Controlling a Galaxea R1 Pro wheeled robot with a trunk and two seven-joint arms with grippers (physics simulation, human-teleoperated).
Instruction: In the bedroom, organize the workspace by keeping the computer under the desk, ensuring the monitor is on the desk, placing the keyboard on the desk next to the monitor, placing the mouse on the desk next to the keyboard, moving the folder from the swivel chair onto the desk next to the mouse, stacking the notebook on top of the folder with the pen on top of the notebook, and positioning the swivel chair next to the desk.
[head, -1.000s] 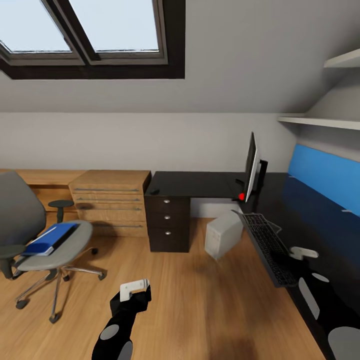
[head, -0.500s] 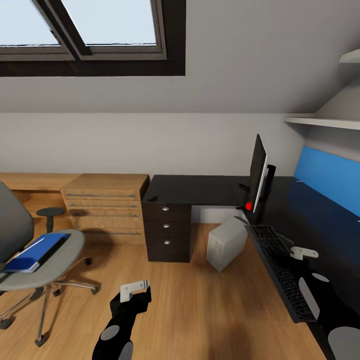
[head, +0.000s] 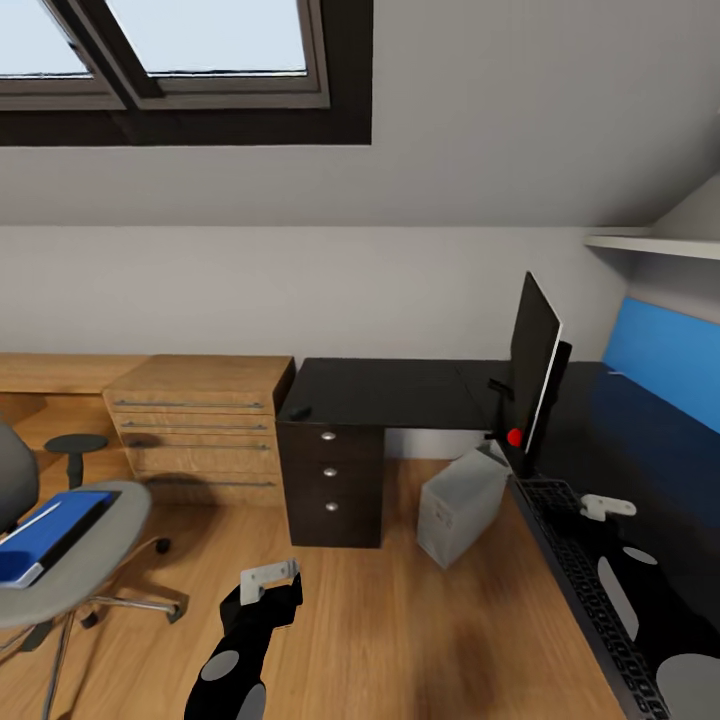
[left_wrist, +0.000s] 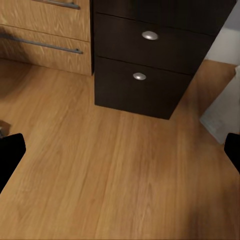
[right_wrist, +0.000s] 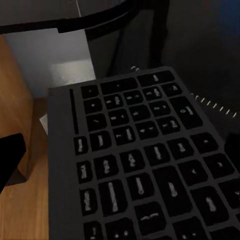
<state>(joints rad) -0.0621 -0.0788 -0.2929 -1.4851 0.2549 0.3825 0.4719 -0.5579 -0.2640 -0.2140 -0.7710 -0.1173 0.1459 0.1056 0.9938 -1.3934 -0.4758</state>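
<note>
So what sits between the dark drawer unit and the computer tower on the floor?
Nothing: in the head view, only bare wood floor separates the drawer unit from the computer. The left wrist view shows the same plank gap.

Head view looks forward and down across the desk (head: 400, 385). Left wrist view faces its dark drawer unit (left_wrist: 150, 65) (shared). Right wrist view sits close over the keyboard (right_wrist: 140, 165).

Attic home office, seemingly: skylight (head: 190, 50), desk (head: 390, 390).
</note>
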